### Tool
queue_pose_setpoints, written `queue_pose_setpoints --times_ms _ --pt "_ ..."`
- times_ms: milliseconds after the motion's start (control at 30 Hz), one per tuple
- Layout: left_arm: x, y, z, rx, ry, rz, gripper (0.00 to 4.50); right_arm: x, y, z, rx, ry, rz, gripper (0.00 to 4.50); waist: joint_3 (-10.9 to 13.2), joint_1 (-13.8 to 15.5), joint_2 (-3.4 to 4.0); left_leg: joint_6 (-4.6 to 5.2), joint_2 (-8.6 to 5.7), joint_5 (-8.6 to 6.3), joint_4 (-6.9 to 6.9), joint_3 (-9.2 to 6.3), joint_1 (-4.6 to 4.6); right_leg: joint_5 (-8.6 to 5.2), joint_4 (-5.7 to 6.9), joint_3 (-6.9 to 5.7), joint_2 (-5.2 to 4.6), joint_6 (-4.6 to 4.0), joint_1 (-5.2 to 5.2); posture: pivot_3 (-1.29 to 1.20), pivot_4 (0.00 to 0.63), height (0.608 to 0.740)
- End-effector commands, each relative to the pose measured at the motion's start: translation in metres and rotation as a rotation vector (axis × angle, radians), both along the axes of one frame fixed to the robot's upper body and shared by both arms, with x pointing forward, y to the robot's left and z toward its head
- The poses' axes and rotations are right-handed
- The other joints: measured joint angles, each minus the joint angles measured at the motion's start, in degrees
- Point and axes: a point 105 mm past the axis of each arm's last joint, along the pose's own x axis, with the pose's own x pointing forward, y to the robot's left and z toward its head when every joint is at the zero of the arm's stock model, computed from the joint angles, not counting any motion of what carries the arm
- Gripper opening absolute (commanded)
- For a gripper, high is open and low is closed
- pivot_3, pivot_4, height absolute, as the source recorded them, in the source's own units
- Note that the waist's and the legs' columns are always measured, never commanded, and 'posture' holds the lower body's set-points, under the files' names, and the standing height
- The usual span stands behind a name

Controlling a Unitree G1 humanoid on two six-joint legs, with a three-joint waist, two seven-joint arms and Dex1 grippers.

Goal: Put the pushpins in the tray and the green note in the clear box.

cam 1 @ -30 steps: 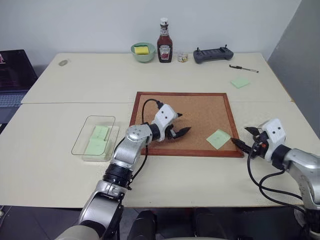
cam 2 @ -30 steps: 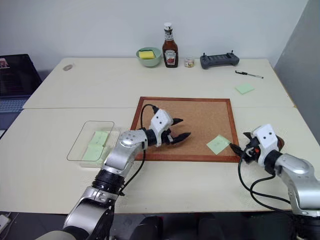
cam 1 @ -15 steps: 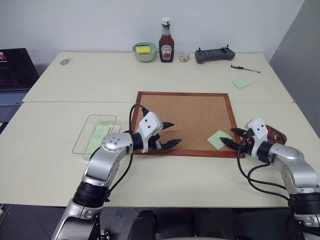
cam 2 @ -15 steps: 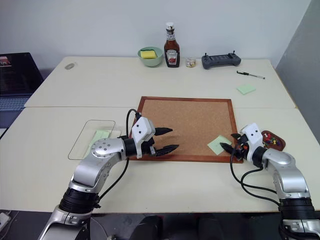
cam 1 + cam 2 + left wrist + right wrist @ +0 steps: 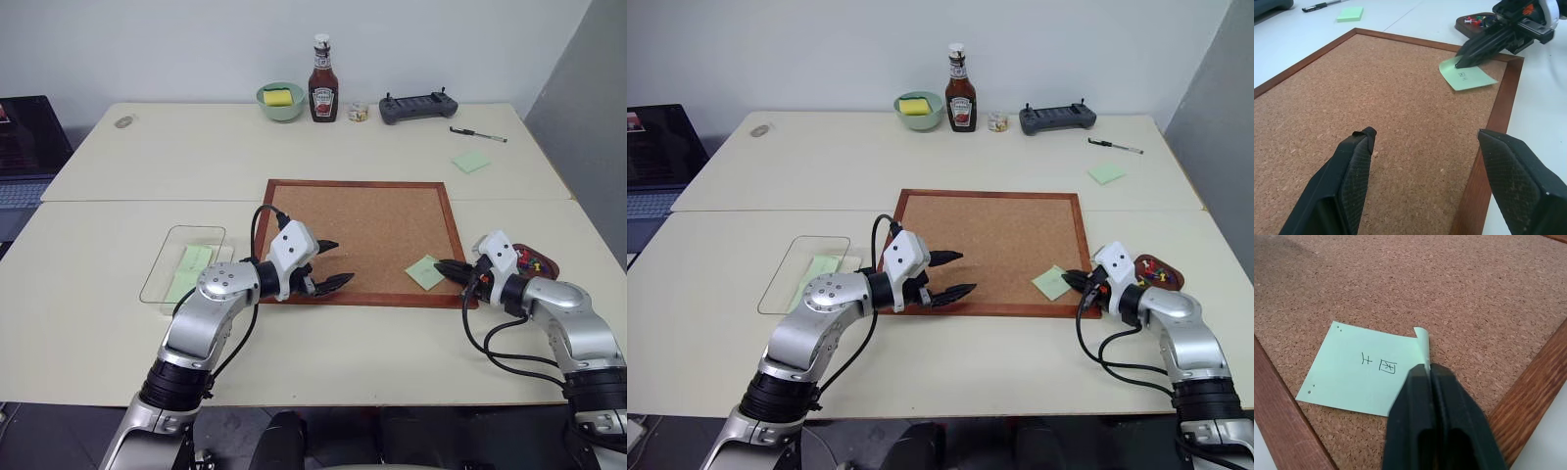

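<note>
On the corkboard (image 5: 358,235), near its front right corner, lay the green note (image 5: 426,271), and the right gripper (image 5: 447,266) had its two black fingers pressed fully together on the note's curled-up edge, so the step in hand looked to be the pickup of the note. Pinholes along the paper's far edge and the coloured pushpins (image 5: 531,260) already lying in the tray (image 5: 545,262) just beside that arm suggested the pin part was done. The left gripper (image 5: 333,261) hovered over the board's front edge with its fingers spread wide and holding nothing. The clear box (image 5: 186,265) sat on the table off the board's left side, well apart from the pinched note, with green paper already in it. Next, the note probably needed lifting clear without slipping from that thin pinch, then carrying across, or passing to the left gripper.
</note>
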Motion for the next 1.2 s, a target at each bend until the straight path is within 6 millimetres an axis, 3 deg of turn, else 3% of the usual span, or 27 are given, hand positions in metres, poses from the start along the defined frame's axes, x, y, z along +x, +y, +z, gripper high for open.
queue_pose_setpoints --times_ms 33,233,267,300,400,767,1200 --pt "0.002 -0.007 0.009 -0.015 -0.042 -0.023 3.55 0.0 0.007 0.023 -0.043 -0.095 0.074 0.03 0.0 0.0 0.0 0.0 0.0 0.0 0.0 0.0 0.0 0.0 0.0 0.01 0.0 0.0 0.0 0.0 0.15 0.74" --pt "0.003 -0.013 0.011 -0.07 0.007 -0.065 3.55 0.0 0.027 0.044 -0.064 -0.202 0.176 0.03 0.0 -0.1 -0.01 0.0 0.01 0.0 0.0 0.01 0.0 0.0 0.01 0.01 0.0 0.0 -0.01 0.0 0.15 0.74" --pt "0.005 -0.016 0.012 -0.08 0.016 -0.08 4.03 0.0 0.033 0.048 -0.063 -0.224 0.201 0.0 0.0 -0.1 -0.03 0.0 0.0 0.0 0.0 0.01 0.0 0.0 0.01 0.01 0.0 0.0 -0.01 0.0 0.15 0.74" --pt "0.006 -0.02 0.012 -0.087 0.021 -0.094 4.23 0.001 0.038 0.051 -0.064 -0.238 0.223 0.0 0.0 0.0 -0.03 0.0 0.01 0.0 0.0 0.0 0.0 0.0 0.01 0.0 0.0 0.0 -0.01 0.0 0.15 0.74" --pt "0.01 -0.029 0.008 -0.086 0.043 -0.145 4.49 0.002 0.047 0.056 -0.076 -0.269 0.271 0.0 0.1 0.0 -0.08 0.0 -0.01 0.0 0.02 0.0 -0.01 0.0 0.01 -0.01 0.0 0.0 -0.01 0.0 0.15 0.74" --pt "0.036 -0.041 0.003 -0.078 0.055 -0.166 4.49 -0.003 0.064 0.063 -0.109 -0.336 0.365 0.0 0.1 0.0 -0.17 0.0 -0.02 0.0 0.02 -0.01 -0.04 0.0 0.01 -0.02 -0.01 -0.01 -0.04 0.0 0.15 0.74" --pt "0.035 -0.06 -0.004 -0.139 0.196 -0.262 4.49 -0.012 0.082 0.074 -0.109 -0.387 0.438 0.0 0.1 -0.1 -0.18 0.0 -0.02 0.0 0.02 -0.01 -0.04 0.0 0.02 -0.03 0.0 -0.01 -0.06 0.0 0.15 0.74"
